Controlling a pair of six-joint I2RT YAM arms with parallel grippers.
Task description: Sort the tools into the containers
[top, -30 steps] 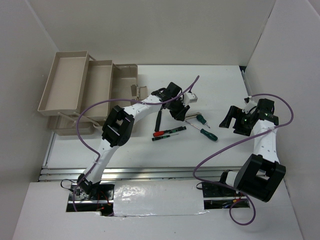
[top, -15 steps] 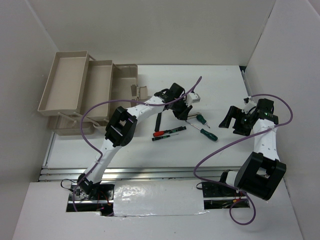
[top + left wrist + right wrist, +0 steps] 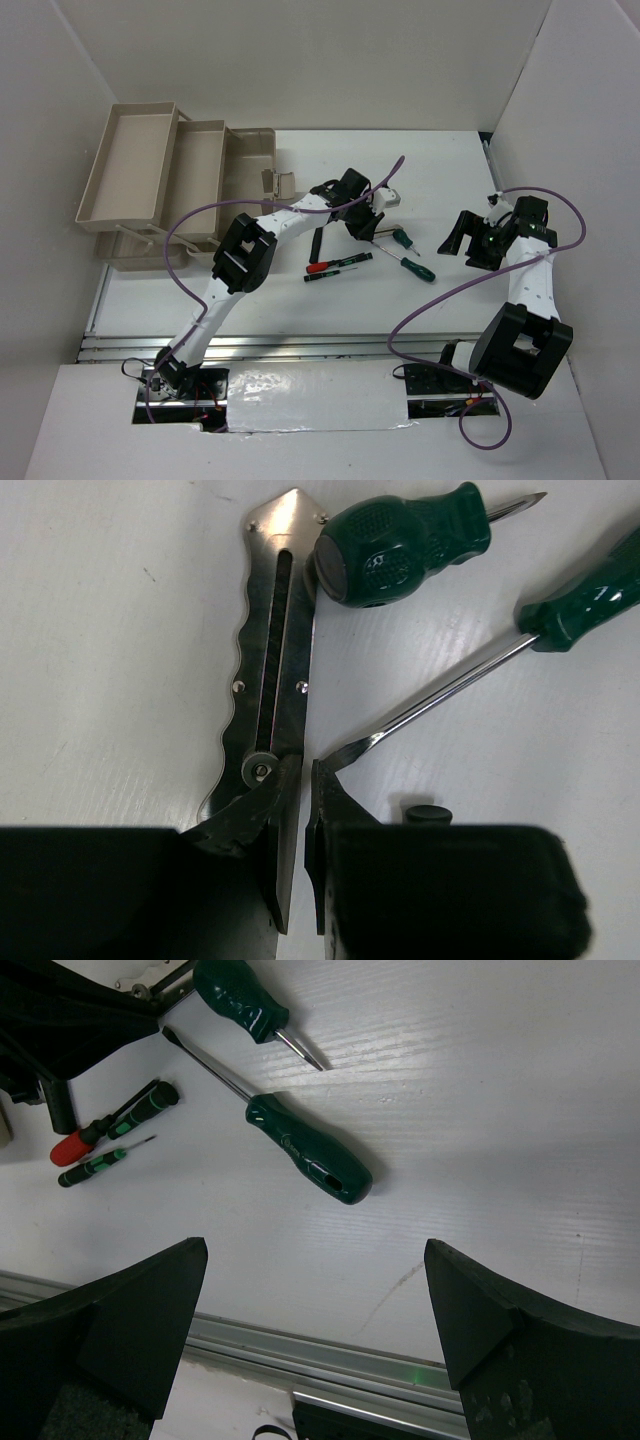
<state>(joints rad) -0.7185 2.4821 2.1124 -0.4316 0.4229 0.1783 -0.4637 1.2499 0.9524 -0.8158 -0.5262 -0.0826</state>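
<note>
Left wrist: I see left gripper (image 3: 302, 772) nearly shut beside silver metal tool (image 3: 272, 650), its length running straight ahead.

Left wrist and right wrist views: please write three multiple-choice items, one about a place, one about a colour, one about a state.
1. Where is the silver tool?
A. in a tray
B. its end beside the left gripper
C. on top of a mallet

2. What colour is the handle of the long screwdriver?
A. green
B. red
C. yellow

3. How is the right gripper?
A. shut on a screwdriver
B. shut, empty
C. open, empty

Key:
1 B, the left wrist view shows its end beside the jaws.
2 A, the handle is dark green in the right wrist view.
3 C, the jaws stand wide apart and hold nothing.
</note>
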